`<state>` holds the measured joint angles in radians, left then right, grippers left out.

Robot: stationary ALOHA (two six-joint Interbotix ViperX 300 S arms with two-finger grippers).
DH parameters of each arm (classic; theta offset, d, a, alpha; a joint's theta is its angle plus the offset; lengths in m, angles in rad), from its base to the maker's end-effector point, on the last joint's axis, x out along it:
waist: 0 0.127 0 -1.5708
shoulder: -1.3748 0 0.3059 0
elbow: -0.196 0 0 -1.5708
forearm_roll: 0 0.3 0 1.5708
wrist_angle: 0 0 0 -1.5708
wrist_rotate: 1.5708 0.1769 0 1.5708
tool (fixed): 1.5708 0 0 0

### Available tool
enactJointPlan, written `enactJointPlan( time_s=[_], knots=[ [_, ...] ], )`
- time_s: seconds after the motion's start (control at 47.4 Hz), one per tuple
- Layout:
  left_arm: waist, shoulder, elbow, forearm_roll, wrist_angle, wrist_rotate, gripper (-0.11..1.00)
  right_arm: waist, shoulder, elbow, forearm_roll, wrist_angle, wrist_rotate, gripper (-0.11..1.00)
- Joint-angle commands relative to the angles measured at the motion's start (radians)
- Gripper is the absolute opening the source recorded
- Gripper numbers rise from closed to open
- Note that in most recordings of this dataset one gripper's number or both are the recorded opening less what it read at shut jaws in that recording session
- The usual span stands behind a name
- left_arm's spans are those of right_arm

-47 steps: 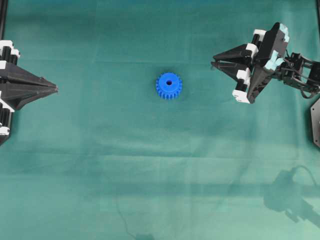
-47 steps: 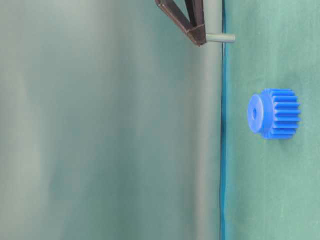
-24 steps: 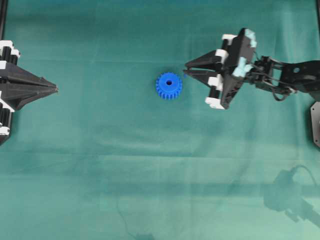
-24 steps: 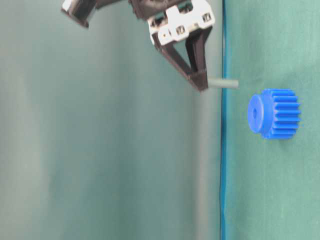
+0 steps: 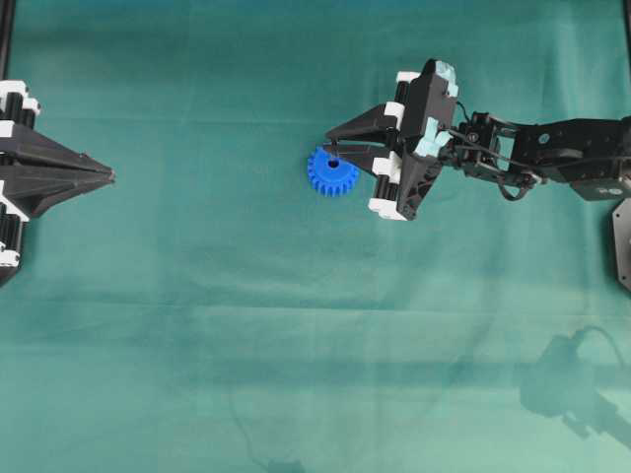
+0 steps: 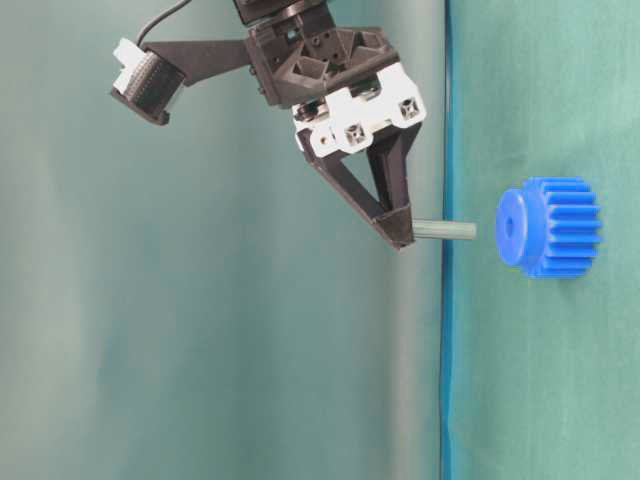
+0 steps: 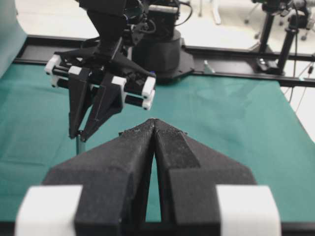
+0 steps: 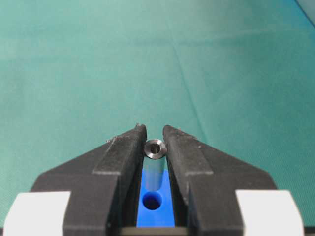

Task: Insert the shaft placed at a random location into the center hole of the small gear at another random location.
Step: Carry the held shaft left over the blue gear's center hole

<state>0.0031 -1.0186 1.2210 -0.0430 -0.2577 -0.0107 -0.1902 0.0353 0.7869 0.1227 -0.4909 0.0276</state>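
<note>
At far left the left claw rests closed and empty. Mid-bench, the small gear lies flat, center hole up. The right claw hovers above it, gripping the shaft upright, clear of the hole.

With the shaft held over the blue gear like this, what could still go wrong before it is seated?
1. The right gripper pinches the shaft only at its upper end, so it may tilt or slip on contact.
2. The shaft tip hangs just above the small gear, apart from it; if slightly off the center hole, it may land on the hub and jam.
3. Nothing holds the gear; the left gripper sits far away, so a side push could slide it.
</note>
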Motion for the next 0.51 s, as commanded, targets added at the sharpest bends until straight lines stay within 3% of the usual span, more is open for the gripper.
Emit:
enactJointPlan(
  time_s=[0.0,0.485],
  knots=[
    [0.000,0.006,-0.009,-0.002,-0.006,-0.002,0.00,0.002,-0.012,-0.020,0.000,-0.002,-0.002,0.14],
    [0.000,0.006,-0.009,-0.002,-0.006,-0.002,0.00,0.002,0.048,-0.020,0.006,0.000,-0.002,0.14]
  ],
)
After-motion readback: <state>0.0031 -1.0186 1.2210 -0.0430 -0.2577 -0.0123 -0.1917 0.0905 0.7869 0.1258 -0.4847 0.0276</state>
